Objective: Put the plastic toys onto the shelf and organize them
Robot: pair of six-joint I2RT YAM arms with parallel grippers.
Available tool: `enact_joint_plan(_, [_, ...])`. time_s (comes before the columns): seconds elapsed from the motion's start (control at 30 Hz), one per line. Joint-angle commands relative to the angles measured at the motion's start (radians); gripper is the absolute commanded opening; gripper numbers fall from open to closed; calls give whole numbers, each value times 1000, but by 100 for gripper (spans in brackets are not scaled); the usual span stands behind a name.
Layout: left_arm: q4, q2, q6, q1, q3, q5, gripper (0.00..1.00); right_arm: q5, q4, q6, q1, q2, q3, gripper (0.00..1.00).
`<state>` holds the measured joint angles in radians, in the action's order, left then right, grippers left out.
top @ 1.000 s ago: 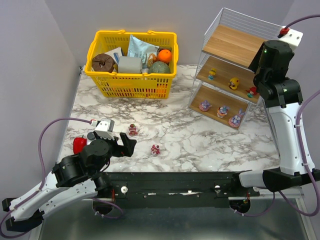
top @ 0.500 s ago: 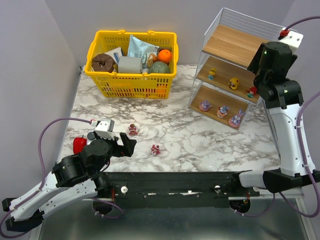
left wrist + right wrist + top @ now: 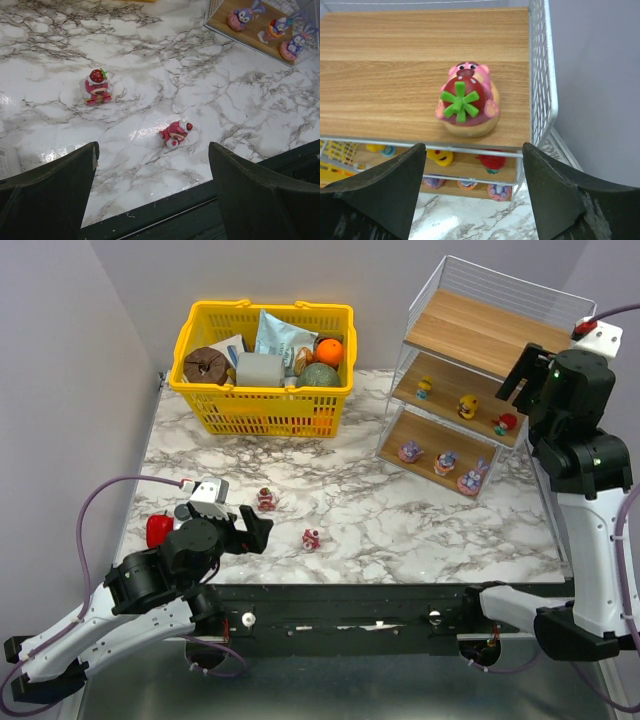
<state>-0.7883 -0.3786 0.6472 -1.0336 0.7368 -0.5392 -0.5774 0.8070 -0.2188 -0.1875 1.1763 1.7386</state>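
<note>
Pulling back from the shelf, your right end effector is spread and empty, further from it than a second ago. It leaves the strawberry bear standing on the top board, close to the wire side. Your left end effector hangs spread and unmoved over the desk, with an upright pink bear and a tipped pink bear ahead. The yellow basket sits back left, the red object beside your left arm.
</note>
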Motion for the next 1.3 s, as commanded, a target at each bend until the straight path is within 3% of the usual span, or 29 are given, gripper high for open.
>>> enact_joint_plan(0.0, [1,1,0,3,-8,-7,99,146,23,13,6,-64,-37,86])
enact_joint_plan(0.23, [0,-3,0,3,-7,-10,99,603,-75,1,0,-225,-264,86])
enact_joint_plan(0.33, [0,-3,2,3,-8,-13,99,683,-176,-24,-32,-318,-437,87])
enact_joint_plan(0.47, [0,-6,3,3,-7,-13,99,676,-293,-50,-133,-368,-591,88])
enact_joint_plan(0.7, [-5,-19,8,3,-7,-18,99,469,-409,-137,-488,-284,-769,88])
enact_joint_plan(0.9, [-6,-13,11,3,-7,-19,99,174,-560,-292,-795,-141,-879,89])
enact_joint_plan(1.03, [-6,-13,8,3,-7,-16,99,-92,-575,-454,-977,61,-844,91])
enact_joint_plan(1.13, [-5,-9,5,3,-7,-13,99,-177,-569,-576,-1063,193,-768,91])
enact_joint_plan(1.23, [-2,-3,3,3,-8,-11,99,-257,-455,-758,-1121,394,-656,90])
enact_joint_plan(1.27, [-2,0,3,1,-7,-8,99,-274,-327,-836,-1130,489,-563,89])
